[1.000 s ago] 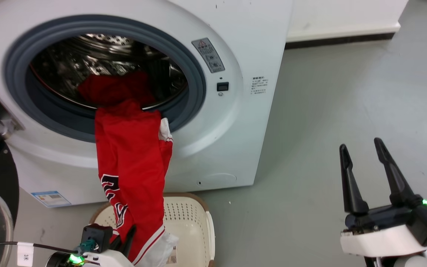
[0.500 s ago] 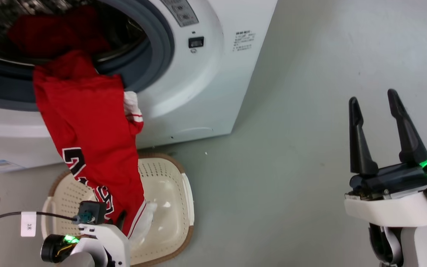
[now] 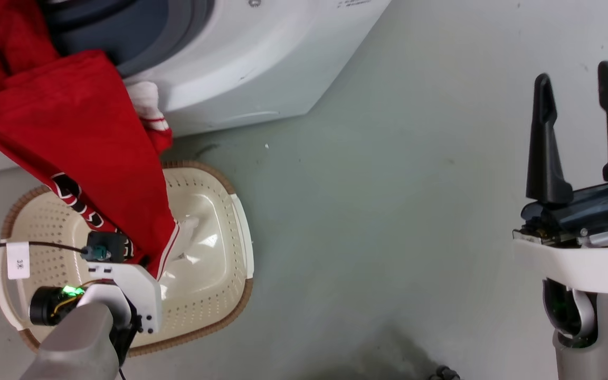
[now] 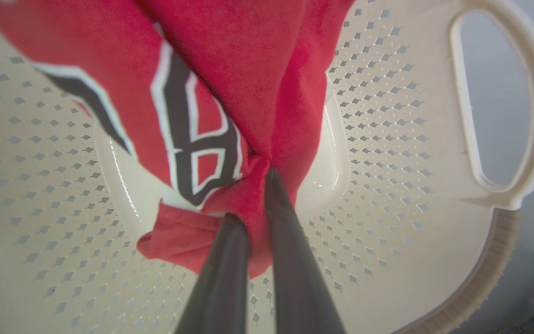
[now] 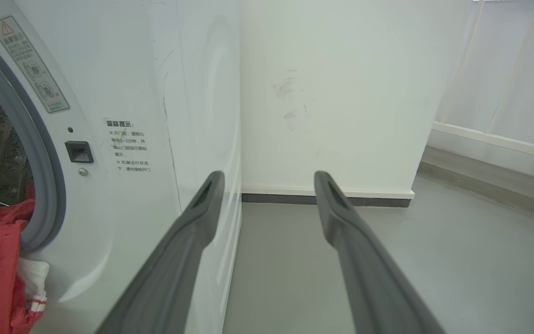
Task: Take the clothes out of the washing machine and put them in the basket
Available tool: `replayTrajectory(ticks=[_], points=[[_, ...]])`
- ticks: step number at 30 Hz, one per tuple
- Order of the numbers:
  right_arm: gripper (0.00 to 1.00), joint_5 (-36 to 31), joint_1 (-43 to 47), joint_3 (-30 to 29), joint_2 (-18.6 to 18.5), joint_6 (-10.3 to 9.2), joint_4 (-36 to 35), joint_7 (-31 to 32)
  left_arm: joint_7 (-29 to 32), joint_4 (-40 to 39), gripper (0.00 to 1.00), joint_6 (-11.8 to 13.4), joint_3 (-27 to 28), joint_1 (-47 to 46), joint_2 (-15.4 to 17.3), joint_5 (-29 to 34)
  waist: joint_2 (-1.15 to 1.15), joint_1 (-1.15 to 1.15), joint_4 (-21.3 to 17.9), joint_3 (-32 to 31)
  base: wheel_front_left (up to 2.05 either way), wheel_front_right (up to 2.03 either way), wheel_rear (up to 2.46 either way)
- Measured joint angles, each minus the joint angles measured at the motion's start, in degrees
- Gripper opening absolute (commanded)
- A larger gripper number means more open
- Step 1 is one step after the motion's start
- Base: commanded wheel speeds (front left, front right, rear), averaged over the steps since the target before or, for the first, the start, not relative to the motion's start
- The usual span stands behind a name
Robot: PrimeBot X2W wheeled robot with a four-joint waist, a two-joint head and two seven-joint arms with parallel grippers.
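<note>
Lower left of the head view: the left end effector (image 4: 253, 199), its two dark fingers pinched narrow on a fold of the clothes (image 3: 87, 137) — a bright red garment with dark, white-outlined lettering. It hangs over the cream basket (image 3: 206, 301), which sits on the grey floor (image 3: 388, 221) just in front of the washing machine (image 3: 240, 58).

The garment's white-trimmed lower end dips inside the basket; whether it touches the base is hard to tell. From there the cloth stretches to the upper left of the frame, where its other end drapes out of the machine's round opening.

At the right edge, the right end effector (image 3: 575, 74) stands with fingers wide apart, holding nothing, well apart from the laundry.

The step in hand looks like drawing the garment out of the drum. The next move probably calls for a pull away from the machine until the far end drops free — then lowering and letting go over the basket.
</note>
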Motion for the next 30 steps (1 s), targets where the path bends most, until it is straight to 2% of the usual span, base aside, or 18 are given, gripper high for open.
replayTrajectory(ticks=[15, 24, 25, 26, 30], points=[[1.0, 1.53, -4.34, -1.83, 0.01, 0.0, -1.65, 0.0, 6.81, 4.08, 0.0, 0.58, -2.04, -7.32, -0.12, 1.15, 0.0, 0.0, -0.26, 12.53, 0.0, 0.0, 0.0], [1.0, 1.66, -4.88, -2.27, 0.01, 0.0, -1.16, 0.0, 7.12, 4.45, 0.0, 1.53, -2.35, -8.63, -1.12, 1.13, 0.0, 0.0, 0.25, 13.71, 0.0, 0.0, 0.0], [1.0, 1.65, -4.88, -2.19, 0.01, 0.0, -1.07, 0.0, 6.72, 4.48, 0.79, 1.82, -2.43, -8.61, -1.33, 1.15, 0.0, 0.0, 0.3, 13.34, 0.0, 0.0, 0.0], [1.0, 1.53, -4.88, -2.1, 0.01, 0.0, -0.94, 0.0, 6.43, 4.5, 1.0, 2.12, -2.38, -8.54, -1.53, 1.14, 0.0, -0.01, 0.35, 12.88, 0.0, 0.0, 0.0], [1.0, 1.23, -4.69, -1.87, 0.01, 0.0, -0.36, 0.0, 4.91, 4.56, 1.0, 2.05, -2.5, -7.34, -2.08, 0.89, 0.0, -0.01, 0.69, 10.62, 0.0, 0.0, 0.0]])
